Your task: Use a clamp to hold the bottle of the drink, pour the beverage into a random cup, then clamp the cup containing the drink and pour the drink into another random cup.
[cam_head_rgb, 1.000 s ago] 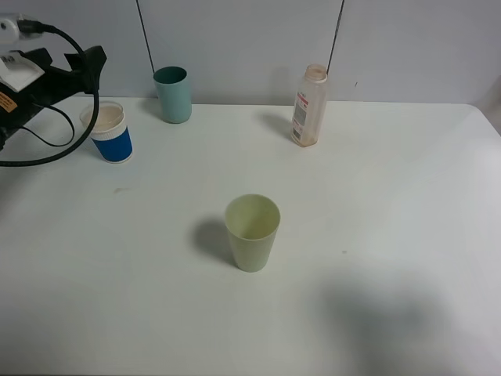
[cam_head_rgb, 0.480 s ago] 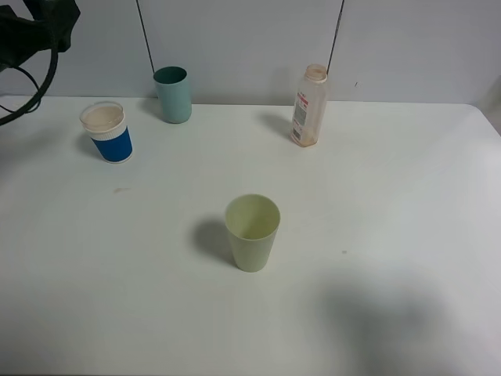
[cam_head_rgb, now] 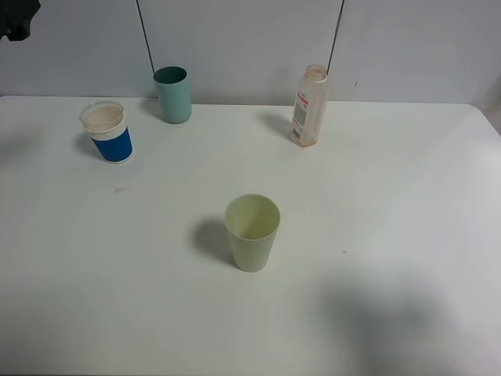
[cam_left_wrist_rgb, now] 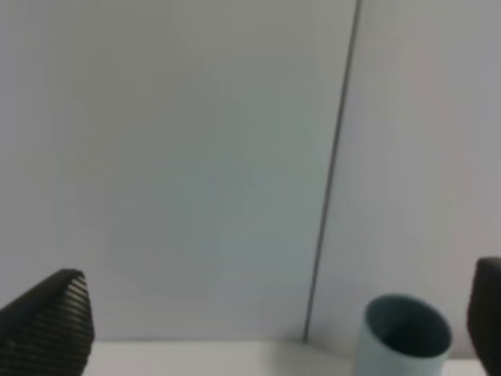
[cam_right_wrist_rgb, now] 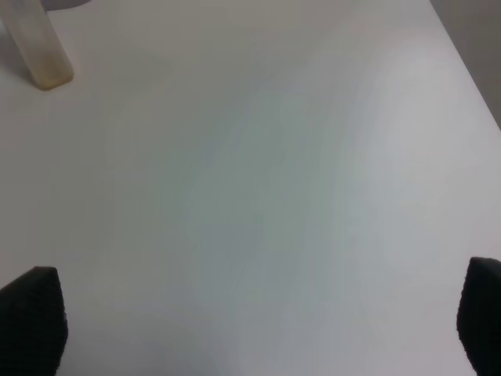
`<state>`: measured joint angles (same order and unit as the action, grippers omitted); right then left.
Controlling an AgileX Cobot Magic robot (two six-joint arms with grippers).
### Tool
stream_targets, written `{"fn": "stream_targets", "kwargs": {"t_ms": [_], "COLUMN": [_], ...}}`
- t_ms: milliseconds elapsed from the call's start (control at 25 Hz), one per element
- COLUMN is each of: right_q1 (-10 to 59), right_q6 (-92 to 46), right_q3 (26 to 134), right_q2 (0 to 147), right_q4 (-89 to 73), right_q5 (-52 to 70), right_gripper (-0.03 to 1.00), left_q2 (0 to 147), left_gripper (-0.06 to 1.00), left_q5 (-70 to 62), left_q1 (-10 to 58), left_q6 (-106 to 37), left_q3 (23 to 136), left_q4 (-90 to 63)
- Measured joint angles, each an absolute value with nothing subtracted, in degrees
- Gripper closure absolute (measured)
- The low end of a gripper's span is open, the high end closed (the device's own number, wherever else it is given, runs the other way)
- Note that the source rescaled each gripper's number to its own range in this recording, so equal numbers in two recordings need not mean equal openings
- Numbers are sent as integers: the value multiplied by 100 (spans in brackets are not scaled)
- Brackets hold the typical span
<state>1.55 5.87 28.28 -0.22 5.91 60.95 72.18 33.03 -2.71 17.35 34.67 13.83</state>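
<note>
A clear bottle (cam_head_rgb: 309,106) with a pink label stands at the back of the white table (cam_head_rgb: 391,204); its base shows in the right wrist view (cam_right_wrist_rgb: 35,47). A blue-and-white cup (cam_head_rgb: 107,131) holding beige drink stands at the back left. A teal cup (cam_head_rgb: 173,94) stands behind it and shows in the left wrist view (cam_left_wrist_rgb: 403,337). A pale green cup (cam_head_rgb: 252,232) stands mid-table. My left gripper (cam_left_wrist_rgb: 266,329) is open and empty, raised at the far left; only a dark part of it (cam_head_rgb: 17,17) shows in the exterior view. My right gripper (cam_right_wrist_rgb: 257,321) is open and empty above bare table.
A grey wall with two vertical seams (cam_head_rgb: 145,39) stands right behind the table. The table's right edge (cam_right_wrist_rgb: 470,70) shows in the right wrist view. A soft shadow (cam_head_rgb: 383,313) lies on the front right of the table.
My left arm has pulled up and to the left, away from the blue-and-white cup, and has nearly left the exterior view. The cups and the bottle have not moved.
</note>
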Motion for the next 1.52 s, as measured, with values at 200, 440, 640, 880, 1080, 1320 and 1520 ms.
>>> {"fn": "stream_targets", "kwargs": {"t_ms": [200,440,640,880,1080,1320,1520], "right_q1": [155,155,155,155,155,155,155], "right_q6": [587,587,587,587,587,587,587], "right_q3": [2828,2828,2828,2828,2828,2828,2828], "right_q2": [-22,-22,-22,-22,-22,-22,-22], "right_q4": [591,591,591,591,591,591,591], "right_q5": [6095,6095,6095,6095,6095,6095,6095], "right_gripper": [-3,-3,-3,-3,-3,-3,-3], "left_q2": [6804,6051,5634,4682,3769,2872,2167], "left_gripper": [1,1,1,2,2,2,2], "left_q5": [2641,1909,1691,860,-123,-1166,-2119], "left_q1": [-205,288,330,330,330,336,336], "left_q6": [1555,728,609,586,586,586,586], "left_q3": [3467,3306,2940,2510,2485,2485,2485], "left_q4": [1257,565,440,415,331,290,298]}}
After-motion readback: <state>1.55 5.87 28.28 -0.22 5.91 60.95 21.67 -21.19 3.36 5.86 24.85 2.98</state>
